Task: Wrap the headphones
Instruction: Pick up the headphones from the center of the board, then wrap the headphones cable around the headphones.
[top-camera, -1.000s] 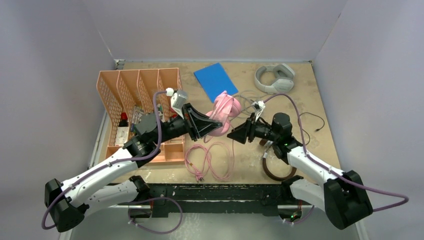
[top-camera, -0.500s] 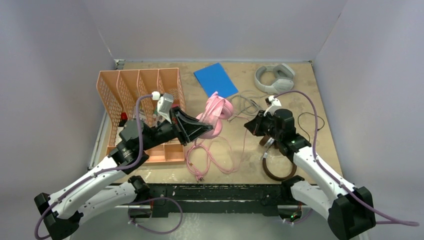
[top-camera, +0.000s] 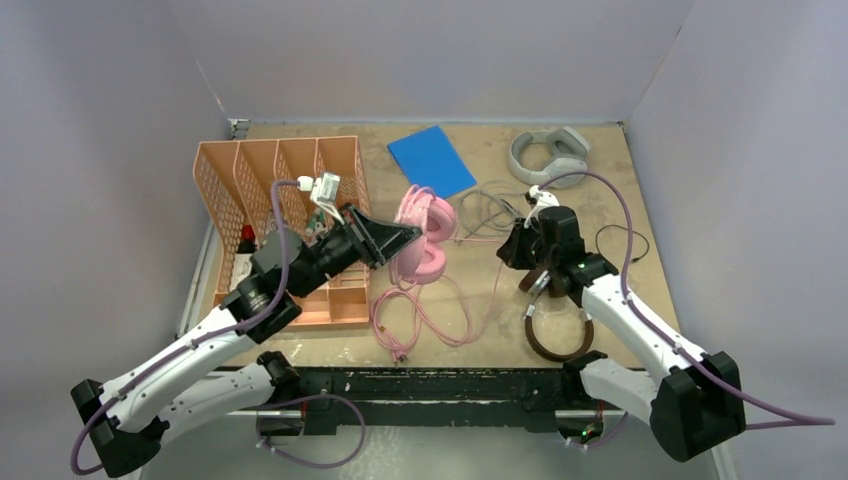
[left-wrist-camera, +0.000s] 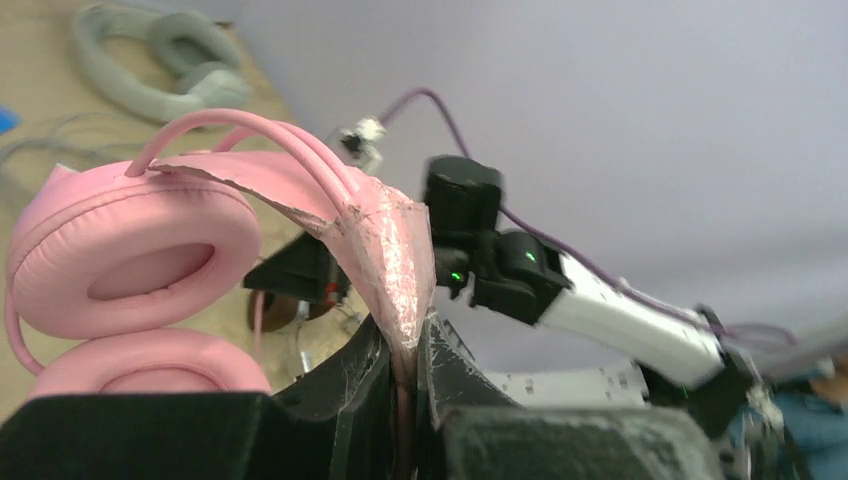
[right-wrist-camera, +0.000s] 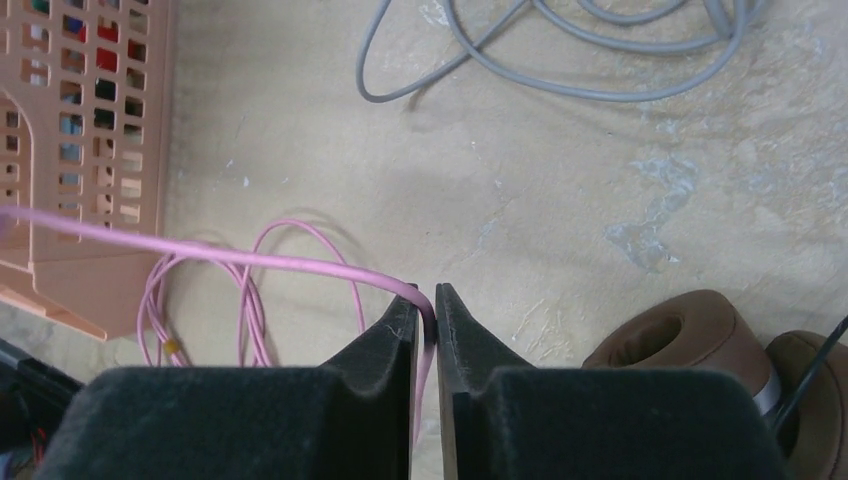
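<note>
brown headset (right-wrist-camera: 700, 330): cut off at lower right edge | grey headset (left-wrist-camera: 150, 60): blurred, cropped at top | organiser contents (top-camera: 245, 262): too small to tell

— Is there any writing here that can be read?
— None. A bottle (top-camera: 243, 265) in the orange organiser (top-camera: 225, 190), well to the left of the fingers of the left gripper (top-camera: 412, 235), has a white label, but it is too small to read.
— And the pink headphones (left-wrist-camera: 120, 250)?
— The band pinched between those fingers is plain scuffed pink.
— Around the right gripper (right-wrist-camera: 425, 300)?
— The pink cable (right-wrist-camera: 250, 258) between its fingers and the brown earcup (right-wrist-camera: 690, 335) just right of them show no legible mark.
</note>
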